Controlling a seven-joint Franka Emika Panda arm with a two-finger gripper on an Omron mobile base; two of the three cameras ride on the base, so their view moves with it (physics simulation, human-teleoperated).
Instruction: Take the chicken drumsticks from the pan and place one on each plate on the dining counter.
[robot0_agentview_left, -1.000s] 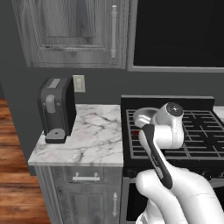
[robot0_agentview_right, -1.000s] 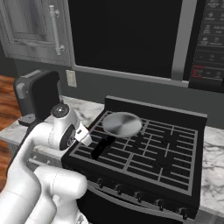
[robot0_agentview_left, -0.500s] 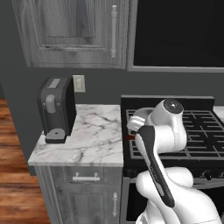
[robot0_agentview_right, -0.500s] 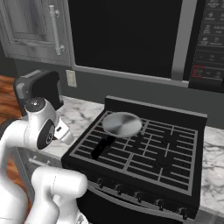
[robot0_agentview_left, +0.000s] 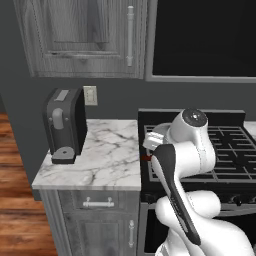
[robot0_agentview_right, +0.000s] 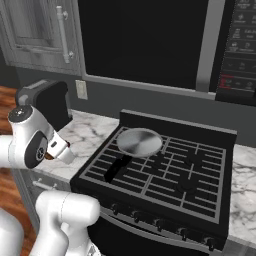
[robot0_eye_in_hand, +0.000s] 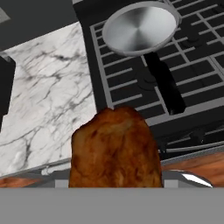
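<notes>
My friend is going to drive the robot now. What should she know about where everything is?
Hand: shut on a chicken drumstick, carried out in front of the stove, away from the pan.
Pan: on the stove's back left burner, handle pointing toward the front, nothing in it.
Beside the stove: marble counter with a dark coffee machine.
Done: this drumstick is out of the pan.
Left: bring it to a plate on the dining counter and set it down. I can't tell from here where the other drumstick or the plates are.

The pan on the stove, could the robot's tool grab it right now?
Probably not yet. The tool is shut on a chicken drumstick, so it has no free grip. The pan itself sits bare and unblocked on the stove.
</notes>
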